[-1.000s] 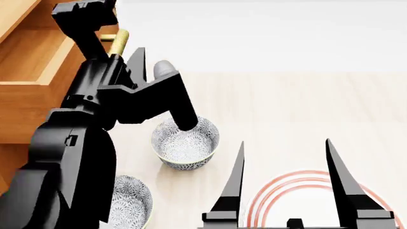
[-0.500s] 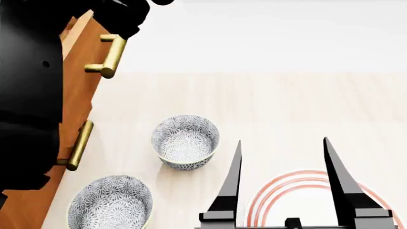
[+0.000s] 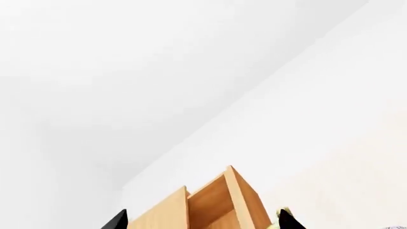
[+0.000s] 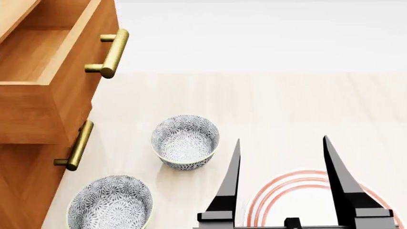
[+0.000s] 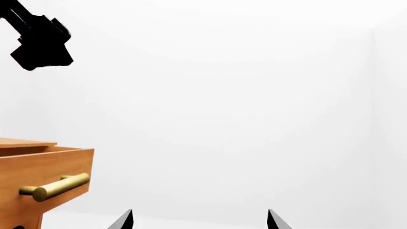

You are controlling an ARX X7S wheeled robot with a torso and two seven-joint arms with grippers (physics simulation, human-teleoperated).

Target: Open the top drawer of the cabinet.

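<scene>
Drawer's out and my left arm has cleared right off the head view, where half a second ago it blocked the whole left side. The top drawer [image 4: 57, 71] now stands pulled well forward from the cabinet [image 4: 25, 181] at the far left, its pale box interior showing, so I judge the opening done or all but done. My left gripper [image 3: 200, 222] shows only two dark tips, set wide apart, with the open drawer between and beyond them, holding nothing. My right gripper [image 4: 283, 162] hangs near me, spread wide and empty, over a red-ringed plate [image 4: 267, 191]. Counting up: two drawers, two brass handles [image 4: 111, 52], upper and lower [image 4: 77, 145], two patterned bowls [image 4: 186, 141] [image 4: 111, 202], one plate.
</scene>
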